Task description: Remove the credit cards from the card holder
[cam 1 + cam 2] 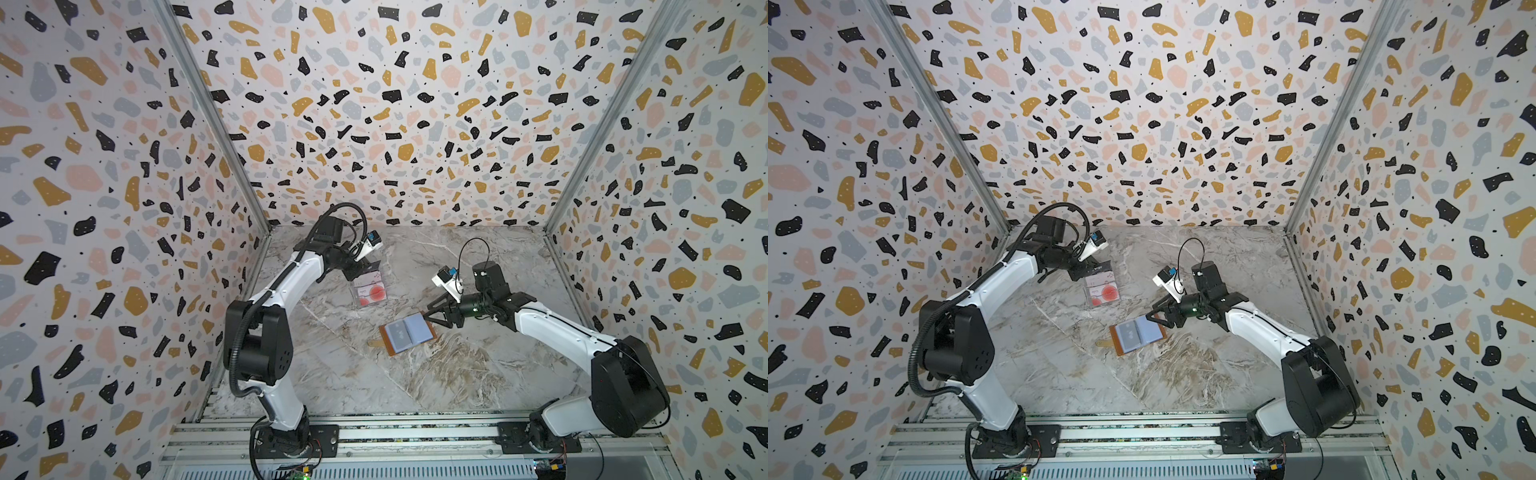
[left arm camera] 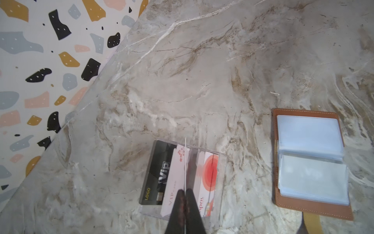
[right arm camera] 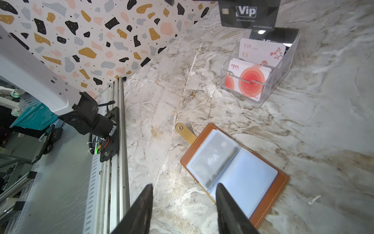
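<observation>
Tan leather, the holder (image 1: 409, 334) lies open and flat on your marble table (image 1: 457, 374), near the middle in both top views. Its strap (image 3: 185, 131) is spread out on the side away from your right arm. You can see its bluish sleeves facing up. Through the sleeve on the strap side a dark grey sleeved card (image 3: 216, 160) shows, its "Vip" lettering blurred by the plastic. The other page looks blank from here.

Your left gripper (image 2: 185, 192) is clenched on a held card (image 3: 250, 14), dark with white "Vip" lettering. In the left wrist view you see that card only edge-on, a thin pale line running out from between the pressed-together fingers. It hangs just above the case (image 3: 261, 71), clear plastic, which stands on the table apart from the holder, towards the back wall. In the case you have white cards (image 3: 245, 81) with red circles at the front, a blossom card (image 3: 263, 51) behind them, and a dark card (image 2: 157, 174) at the back.

Your right gripper (image 3: 184, 186) is released, fingers spread with nothing between them. It hovers at the holder's edge on the side nearest your right arm. No fingertip touches the leather.
</observation>
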{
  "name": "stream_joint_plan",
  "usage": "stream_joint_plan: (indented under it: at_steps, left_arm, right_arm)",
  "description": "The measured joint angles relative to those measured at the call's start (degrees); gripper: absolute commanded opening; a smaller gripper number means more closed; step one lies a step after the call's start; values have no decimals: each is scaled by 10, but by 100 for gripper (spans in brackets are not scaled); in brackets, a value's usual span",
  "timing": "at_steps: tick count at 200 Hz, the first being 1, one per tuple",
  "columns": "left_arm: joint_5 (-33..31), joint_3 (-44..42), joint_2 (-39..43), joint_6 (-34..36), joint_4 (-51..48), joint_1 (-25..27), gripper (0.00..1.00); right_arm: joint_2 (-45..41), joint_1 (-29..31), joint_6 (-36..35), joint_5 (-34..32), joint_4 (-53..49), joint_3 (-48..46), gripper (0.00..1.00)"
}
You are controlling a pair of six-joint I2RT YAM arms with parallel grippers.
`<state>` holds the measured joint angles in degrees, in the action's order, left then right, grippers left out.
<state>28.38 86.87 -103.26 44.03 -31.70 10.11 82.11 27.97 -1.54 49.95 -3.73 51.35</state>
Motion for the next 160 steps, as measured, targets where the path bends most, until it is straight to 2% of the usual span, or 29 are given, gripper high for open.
stream_joint_plan:
  at_steps: [44, 69, 160]
  left_arm:
    - [74, 61, -79, 73, -39, -44, 0]
    - [102, 73, -115, 97, -64, -49, 0]
    - [116, 122, -155, 107, -74, -52, 0]
  right_arm:
    - [-2, -6, 4, -3, 7, -15, 51]
    - [-4, -13, 5, -3, 8, -18, 51]
    - [-11, -19, 12, -3, 15, -31, 51]
